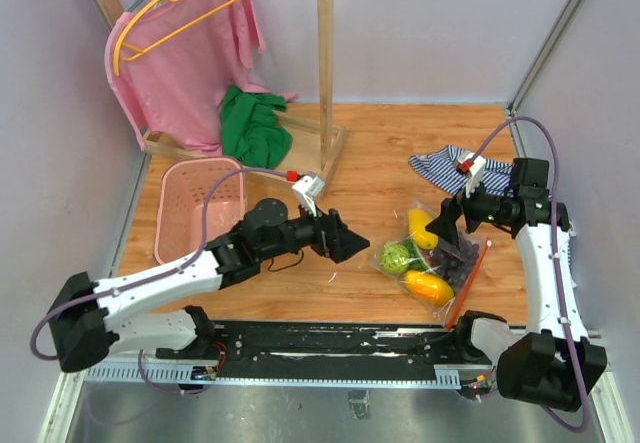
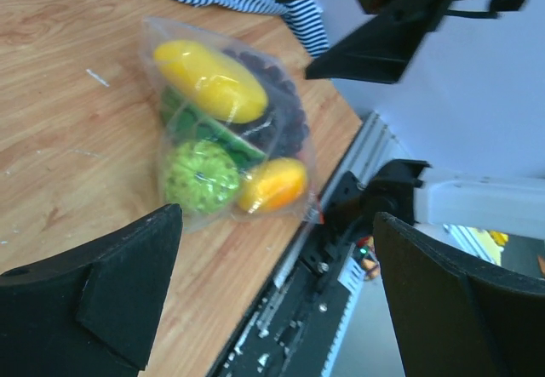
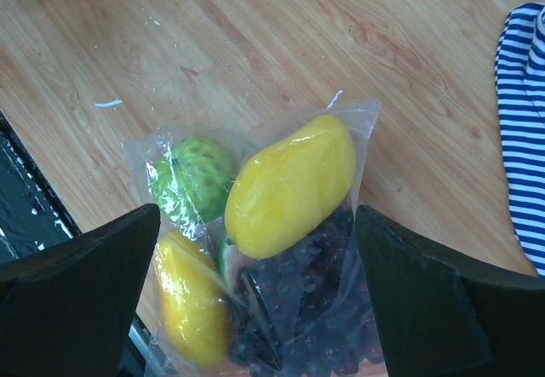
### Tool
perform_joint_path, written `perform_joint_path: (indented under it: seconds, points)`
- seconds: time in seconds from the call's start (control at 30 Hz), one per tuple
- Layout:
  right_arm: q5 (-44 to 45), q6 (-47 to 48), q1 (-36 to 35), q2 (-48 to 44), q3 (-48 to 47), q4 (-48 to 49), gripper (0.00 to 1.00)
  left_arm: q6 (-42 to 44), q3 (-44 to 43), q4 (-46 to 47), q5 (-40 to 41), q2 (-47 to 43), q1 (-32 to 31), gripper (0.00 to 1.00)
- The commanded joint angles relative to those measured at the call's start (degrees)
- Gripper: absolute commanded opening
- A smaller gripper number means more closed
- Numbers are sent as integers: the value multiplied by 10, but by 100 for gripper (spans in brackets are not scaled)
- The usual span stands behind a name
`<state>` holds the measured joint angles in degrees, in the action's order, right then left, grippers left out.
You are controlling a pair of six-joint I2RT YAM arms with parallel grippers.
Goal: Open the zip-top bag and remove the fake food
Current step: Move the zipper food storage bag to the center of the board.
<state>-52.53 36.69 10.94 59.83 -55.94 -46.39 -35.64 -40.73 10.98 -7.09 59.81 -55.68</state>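
Observation:
The zip-top bag lies flat on the wooden table at the front right, its red-orange zip strip along the right edge. Fake food fills it: a yellow fruit, a green ball, an orange fruit and dark grapes. My right gripper hovers open over the bag's far end; in the right wrist view its jaws straddle the bag without touching. My left gripper is open just left of the bag, which shows ahead of it in the left wrist view.
A striped cloth lies behind the bag. A pink basket stands at the left. Behind it are a green cloth and a wooden rack with a pink shirt. The black rail runs close beside the bag.

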Motion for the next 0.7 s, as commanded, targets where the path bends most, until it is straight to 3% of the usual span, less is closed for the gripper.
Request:
perform_joint_path:
  seconds: [0.0, 0.1, 0.37, 0.47, 0.67]
  points:
    - [-15, -1, 10, -5, 14, 3, 98, 26, -15, 111, 37, 91, -7, 97]
    - [-1, 2, 10, -11, 24, 4, 98, 30, -44, 153, 11, 177, -7, 98]
    - [24, -4, 10, 3, 22, 5, 98, 73, -163, 144, 4, 372, -5, 96]
    - [32, -3, 10, 6, 24, 5, 98, 85, -201, 134, -4, 427, -1, 92]
    - [39, -5, 10, 0, 23, 7, 98, 73, -247, 131, -104, 490, 15, 73]
